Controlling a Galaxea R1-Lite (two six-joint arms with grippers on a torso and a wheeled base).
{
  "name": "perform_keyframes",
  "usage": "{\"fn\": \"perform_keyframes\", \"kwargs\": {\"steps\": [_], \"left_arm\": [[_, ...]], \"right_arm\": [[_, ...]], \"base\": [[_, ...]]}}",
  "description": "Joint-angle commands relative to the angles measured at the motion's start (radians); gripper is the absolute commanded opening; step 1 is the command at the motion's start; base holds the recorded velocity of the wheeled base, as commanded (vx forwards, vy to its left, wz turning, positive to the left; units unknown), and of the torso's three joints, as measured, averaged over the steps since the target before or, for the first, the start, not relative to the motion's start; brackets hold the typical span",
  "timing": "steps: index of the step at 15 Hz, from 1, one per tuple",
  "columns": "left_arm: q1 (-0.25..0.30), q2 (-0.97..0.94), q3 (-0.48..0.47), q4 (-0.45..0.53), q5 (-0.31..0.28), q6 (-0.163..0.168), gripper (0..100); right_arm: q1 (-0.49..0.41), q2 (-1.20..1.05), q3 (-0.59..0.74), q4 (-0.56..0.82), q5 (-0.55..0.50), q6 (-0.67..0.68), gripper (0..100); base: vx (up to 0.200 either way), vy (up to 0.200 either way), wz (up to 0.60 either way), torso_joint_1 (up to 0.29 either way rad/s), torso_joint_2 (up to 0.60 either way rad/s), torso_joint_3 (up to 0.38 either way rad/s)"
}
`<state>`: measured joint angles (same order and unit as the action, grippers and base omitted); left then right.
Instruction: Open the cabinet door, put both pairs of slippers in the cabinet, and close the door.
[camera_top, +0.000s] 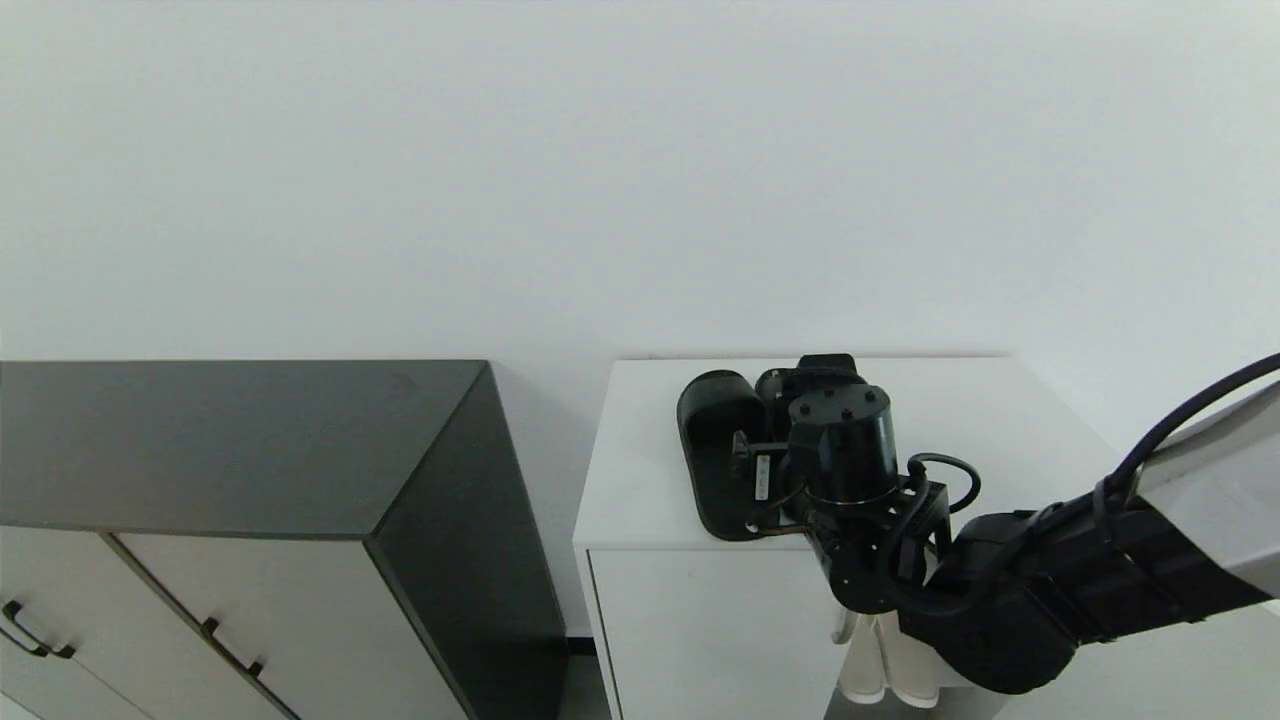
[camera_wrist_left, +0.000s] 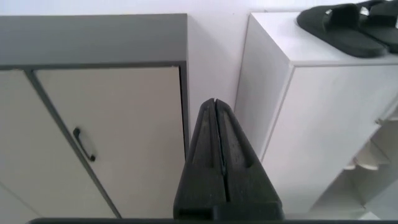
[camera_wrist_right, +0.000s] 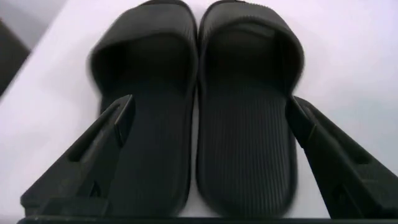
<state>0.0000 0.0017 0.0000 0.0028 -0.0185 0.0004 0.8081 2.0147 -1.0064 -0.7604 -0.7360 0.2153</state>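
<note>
Dark-topped cabinet (camera_top: 250, 440) on the left, doors shut as far as shows; right of it the white stand (camera_top: 640, 460) carries the black slippers (camera_top: 715, 450) on top. Right gripper (camera_wrist_right: 209, 106) spread wide astride the pair, gripping nothing — pickup step, I'd say; next, pinch both together. Left gripper (camera_wrist_left: 215, 109) pressed closed, empty.

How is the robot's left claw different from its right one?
The left gripper is shut, fingers pressed together; the right gripper is open. The left gripper holds nothing; the right gripper has a finger on either side of the black slippers on the white cabinet. Both are black.
</note>
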Motion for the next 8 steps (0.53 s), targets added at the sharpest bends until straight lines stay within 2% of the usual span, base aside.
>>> {"fn": "perform_keyframes", "kwargs": {"steps": [1, 4, 8], "left_arm": [[0.0, 0.0, 0.0, 0.0, 0.0, 0.001, 0], [0.0, 0.0, 0.0, 0.002, -0.001, 0.001, 0], [0.0, 0.0, 0.0, 0.0, -0.001, 0.001, 0]], "right_arm": [[-0.006, 0.065, -0.017, -0.034, 0.006, -0.002, 100], [-0.036, 0.125, -0.049, -0.071, 0.052, -0.008, 100], [-0.083, 0.203, -0.17, -0.066, 0.056, -0.063, 100]], "base": [[0.0, 0.0, 0.0, 0.0, 0.0, 0.0], [0.0, 0.0, 0.0, 0.0, 0.0, 0.0], [0.0, 0.0, 0.0, 0.0, 0.0, 0.0]]}}
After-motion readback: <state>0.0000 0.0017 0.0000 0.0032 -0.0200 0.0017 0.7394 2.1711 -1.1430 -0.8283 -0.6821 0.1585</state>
